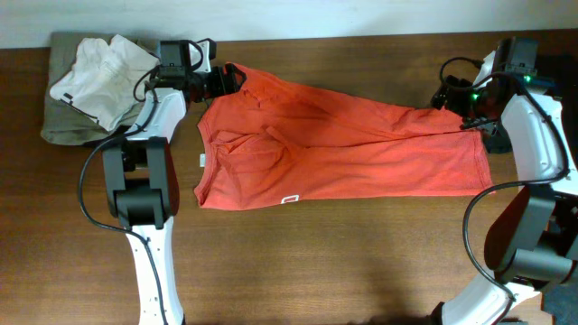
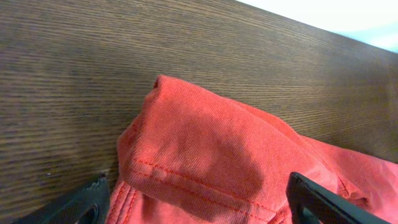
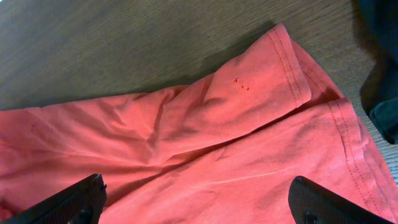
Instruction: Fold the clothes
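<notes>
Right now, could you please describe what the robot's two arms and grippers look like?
The left arm and right arm both have smooth white shells between black joint housings, with black cables looping alongside. The left gripper and right gripper are black with dark, wedge-shaped fingers. A small green light glows near the right wrist.

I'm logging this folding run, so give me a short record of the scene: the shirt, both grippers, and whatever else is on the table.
shirt: red-orange, spread sideways across the wooden table, wrinkled
white tag: at the shirt's near edge
left gripper: open, jaws either side of one shirt corner
right gripper: open, over the hem at the opposite end
dark garment: beside the shirt's right end
pale cloth pile: far corner, by the left arm
</notes>
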Robot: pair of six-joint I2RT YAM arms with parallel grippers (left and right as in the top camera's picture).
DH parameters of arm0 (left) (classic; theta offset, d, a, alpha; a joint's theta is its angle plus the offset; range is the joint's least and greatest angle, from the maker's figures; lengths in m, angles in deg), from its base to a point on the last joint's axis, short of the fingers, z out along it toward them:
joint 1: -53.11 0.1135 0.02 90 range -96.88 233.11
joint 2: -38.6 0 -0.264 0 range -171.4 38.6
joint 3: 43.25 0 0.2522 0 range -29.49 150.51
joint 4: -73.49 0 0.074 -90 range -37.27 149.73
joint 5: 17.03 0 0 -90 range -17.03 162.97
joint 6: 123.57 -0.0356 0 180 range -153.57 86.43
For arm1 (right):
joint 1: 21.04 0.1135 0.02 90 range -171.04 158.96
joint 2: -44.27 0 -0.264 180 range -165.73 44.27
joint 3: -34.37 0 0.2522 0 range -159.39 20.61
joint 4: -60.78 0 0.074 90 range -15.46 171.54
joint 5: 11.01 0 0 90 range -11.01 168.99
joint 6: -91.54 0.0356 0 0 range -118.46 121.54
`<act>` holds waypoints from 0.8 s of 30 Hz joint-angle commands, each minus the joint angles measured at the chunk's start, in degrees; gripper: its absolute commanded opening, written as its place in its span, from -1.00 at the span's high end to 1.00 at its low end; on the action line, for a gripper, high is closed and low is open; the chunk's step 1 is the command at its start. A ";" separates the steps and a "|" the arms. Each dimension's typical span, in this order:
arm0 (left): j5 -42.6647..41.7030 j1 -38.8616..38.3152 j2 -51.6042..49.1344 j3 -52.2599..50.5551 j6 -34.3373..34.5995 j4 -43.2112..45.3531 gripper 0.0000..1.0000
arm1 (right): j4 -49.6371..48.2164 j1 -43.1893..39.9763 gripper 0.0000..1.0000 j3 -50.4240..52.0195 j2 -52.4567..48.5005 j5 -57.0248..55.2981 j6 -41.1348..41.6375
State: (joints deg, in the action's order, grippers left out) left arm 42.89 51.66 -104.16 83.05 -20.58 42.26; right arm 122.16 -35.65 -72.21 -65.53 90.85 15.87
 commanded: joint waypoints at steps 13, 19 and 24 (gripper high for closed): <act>2.08 -0.42 -0.70 1.16 -1.14 2.47 0.36 | 0.15 0.35 -0.93 -0.72 -0.33 -5.03 -0.61; 2.49 -0.13 -0.35 1.99 -1.14 2.36 0.73 | -0.22 -2.51 -0.97 -4.22 -0.37 -8.35 -2.54; 2.49 -0.15 1.99 2.93 -1.14 0.37 0.97 | -1.22 -3.41 -0.97 -7.23 -2.84 -7.21 -3.21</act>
State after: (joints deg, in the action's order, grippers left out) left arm 45.12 51.36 -104.18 84.49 -21.19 43.72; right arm 121.70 -38.74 -77.01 -65.80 84.16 13.75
